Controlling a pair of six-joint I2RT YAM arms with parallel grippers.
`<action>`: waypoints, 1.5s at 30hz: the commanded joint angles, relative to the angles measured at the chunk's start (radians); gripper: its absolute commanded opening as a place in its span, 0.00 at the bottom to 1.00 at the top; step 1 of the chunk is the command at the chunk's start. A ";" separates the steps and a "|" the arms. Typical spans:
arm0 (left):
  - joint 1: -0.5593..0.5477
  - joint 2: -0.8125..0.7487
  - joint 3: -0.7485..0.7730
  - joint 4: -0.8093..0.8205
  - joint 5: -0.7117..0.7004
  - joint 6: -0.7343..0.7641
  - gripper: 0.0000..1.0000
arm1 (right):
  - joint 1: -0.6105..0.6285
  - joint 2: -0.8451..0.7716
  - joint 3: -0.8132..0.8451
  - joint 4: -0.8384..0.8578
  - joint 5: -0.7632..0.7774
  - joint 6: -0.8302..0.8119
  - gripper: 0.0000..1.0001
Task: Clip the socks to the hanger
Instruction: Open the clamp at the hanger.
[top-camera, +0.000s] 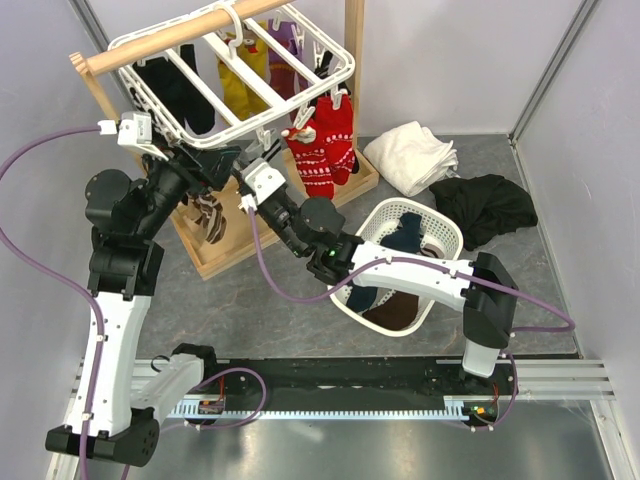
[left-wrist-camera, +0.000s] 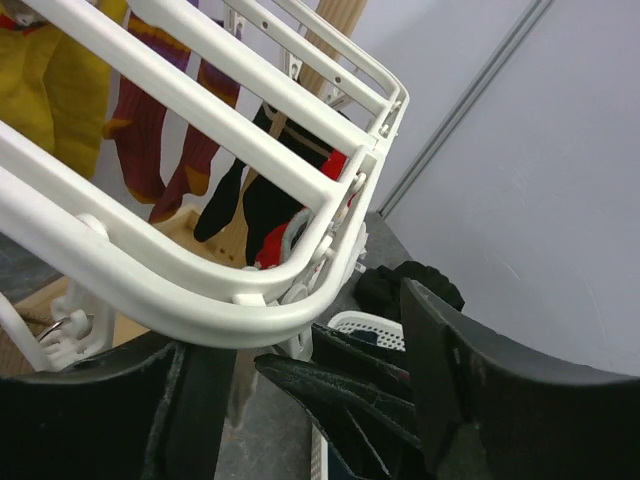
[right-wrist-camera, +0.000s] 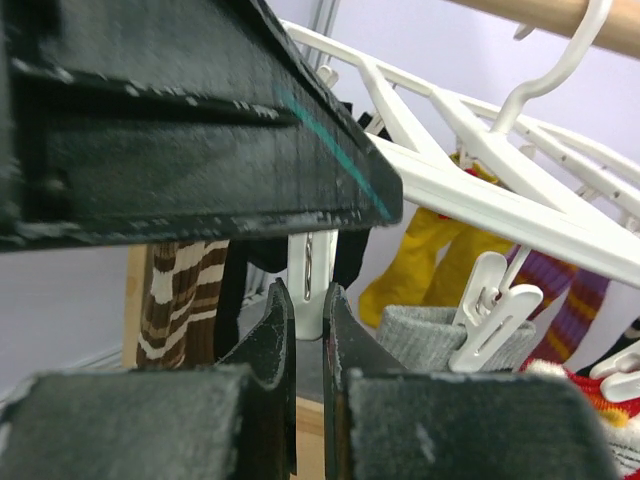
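Observation:
The white slatted hanger (top-camera: 235, 75) hangs by its hook from a wooden rod. The red patterned socks (top-camera: 325, 150) are clipped at its front right corner. In the right wrist view a grey sock (right-wrist-camera: 430, 335) is held by a white peg (right-wrist-camera: 490, 305). A brown-and-white striped sock (top-camera: 210, 218) hangs under the hanger's front edge, also in the right wrist view (right-wrist-camera: 180, 300); what holds it is hidden. My right gripper (top-camera: 252, 180) is closed on a dangling white clip peg (right-wrist-camera: 308, 270). My left gripper (top-camera: 212, 165) is open just under the hanger rim (left-wrist-camera: 200, 300), with the right gripper's fingers (left-wrist-camera: 350, 390) between its jaws.
Black, yellow (top-camera: 240, 85) and purple socks hang further back on the hanger. The wooden stand's base tray (top-camera: 230, 262) lies below. A white lattice basket (top-camera: 445, 228) with dark socks stands to the right. White cloth (top-camera: 410, 155) and black cloth (top-camera: 495, 205) lie behind it.

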 joint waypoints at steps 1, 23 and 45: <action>-0.003 -0.023 0.023 0.035 -0.034 -0.074 0.73 | -0.027 -0.055 0.016 -0.029 -0.042 0.160 0.00; -0.001 0.015 -0.023 0.109 -0.003 -0.117 0.69 | -0.136 -0.083 -0.018 -0.076 -0.288 0.396 0.00; 0.045 0.041 0.031 -0.015 0.012 -0.068 0.66 | -0.200 -0.063 -0.009 -0.053 -0.583 0.296 0.04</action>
